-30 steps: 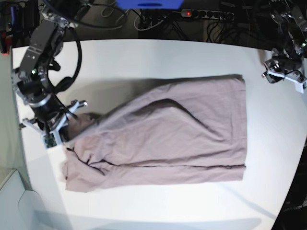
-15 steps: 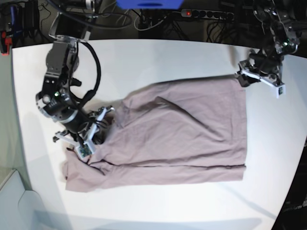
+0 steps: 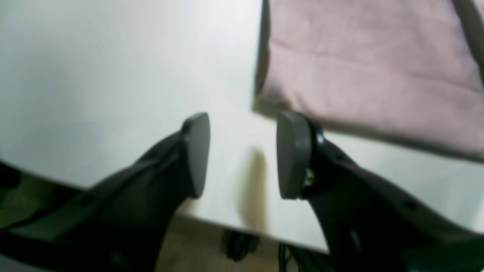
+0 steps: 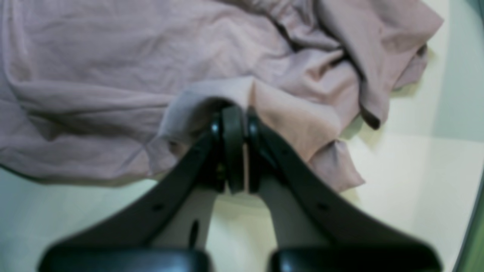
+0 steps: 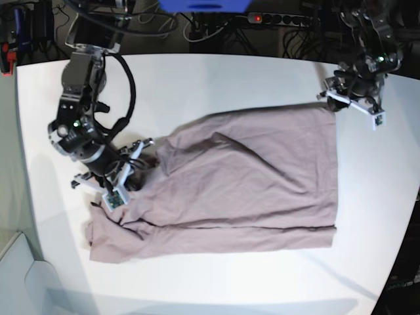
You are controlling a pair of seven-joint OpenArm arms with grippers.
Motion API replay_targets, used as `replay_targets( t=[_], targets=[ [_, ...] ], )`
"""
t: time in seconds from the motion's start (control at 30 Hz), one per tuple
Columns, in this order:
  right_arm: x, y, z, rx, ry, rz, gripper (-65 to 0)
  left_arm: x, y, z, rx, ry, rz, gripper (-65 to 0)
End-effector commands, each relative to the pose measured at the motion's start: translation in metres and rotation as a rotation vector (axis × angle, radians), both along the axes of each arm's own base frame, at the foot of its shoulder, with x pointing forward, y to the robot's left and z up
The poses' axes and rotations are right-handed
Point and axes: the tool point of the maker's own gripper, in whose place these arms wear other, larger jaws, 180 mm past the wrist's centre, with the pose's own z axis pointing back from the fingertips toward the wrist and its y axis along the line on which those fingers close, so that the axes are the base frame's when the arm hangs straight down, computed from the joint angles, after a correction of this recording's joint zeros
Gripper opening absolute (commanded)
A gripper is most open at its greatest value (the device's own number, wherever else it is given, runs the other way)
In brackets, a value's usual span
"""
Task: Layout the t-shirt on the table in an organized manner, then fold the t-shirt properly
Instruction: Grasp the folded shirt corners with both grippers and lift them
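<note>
Two grippers work the layout step: right gripper [image 4: 234, 151], jaws pinched on the t-shirt [image 5: 249, 190]; left gripper [image 3: 242, 155], jaws apart, empty over the worktop [image 3: 113, 75], must next take the hem corner.

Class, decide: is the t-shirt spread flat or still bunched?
Partly bunched: the t-shirt lies smooth at one end, crumpled where the right pincer pinches it.

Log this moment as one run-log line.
right gripper: shut on t-shirt fold | left gripper: open, empty, by shirt corner | table: shirt unfolded
</note>
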Motion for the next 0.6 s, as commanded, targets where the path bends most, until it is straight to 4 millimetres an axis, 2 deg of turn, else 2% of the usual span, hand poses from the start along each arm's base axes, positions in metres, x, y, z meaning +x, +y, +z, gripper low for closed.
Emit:
replay_targets(
  t=[0.0, 0.17, 0.4, 0.57],
  targets=[
    [0.008, 0.0, 0.015, 0.011, -0.053, 0.001, -65.0, 0.008, 0.005, 0.005, 0.013, -0.027, 0.001, -36.6],
    [0.008, -0.002, 0.015, 0.009, -0.053, -0.004, -65.0, 0.023, 0.006, -0.01, -0.026, -0.009, 0.02, -36.6],
    [0.003, -0.002, 0.009, 0.008, -0.037, -0.005, -65.0, 0.035, 0.005, -0.019, -0.055, 0.001, 0.031, -36.6],
    [0.003, -0.006, 0.009, -0.007, -0.036, -0.002, -65.0, 0.035, -0.02, -0.035, -0.079, 0.05, -0.043, -37.0]
  ],
)
